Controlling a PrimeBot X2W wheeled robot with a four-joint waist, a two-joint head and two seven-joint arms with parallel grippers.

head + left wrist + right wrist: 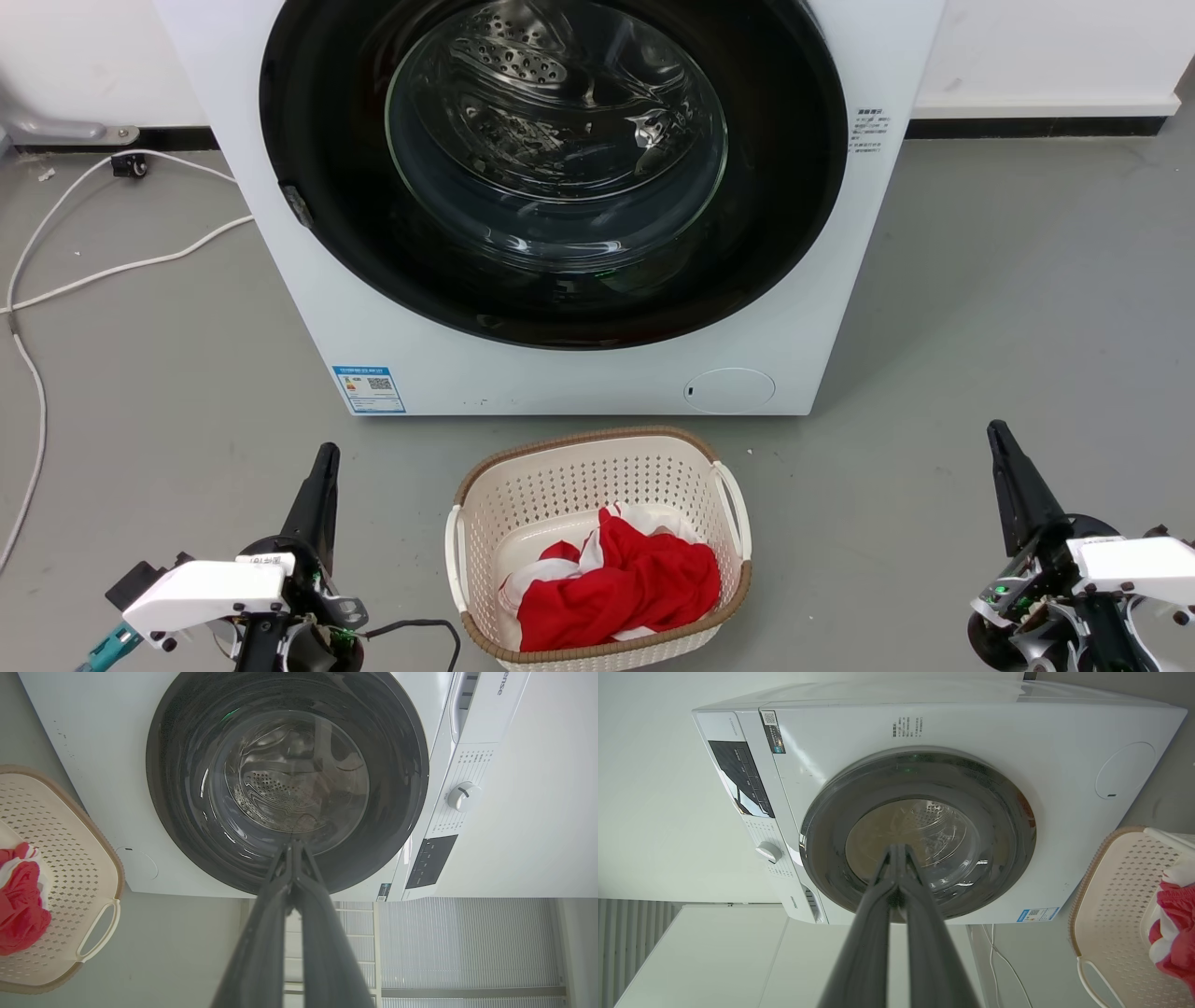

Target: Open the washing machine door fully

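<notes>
Head view: the door (555, 308) sits shut, flush in the washer (579, 378); left tool (325, 457) and right tool (995, 431) hang low, well apart from it, a basket (597, 434) between. Left wrist view: fingers (261, 933) pressed together, empty, likely to skid off the glossy door. Right wrist view: same closed, empty pinch; the swinging door could clip the basket.

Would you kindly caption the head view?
Left gripper and right gripper, shut, flank a laundry basket before the closed washing machine door.
</notes>
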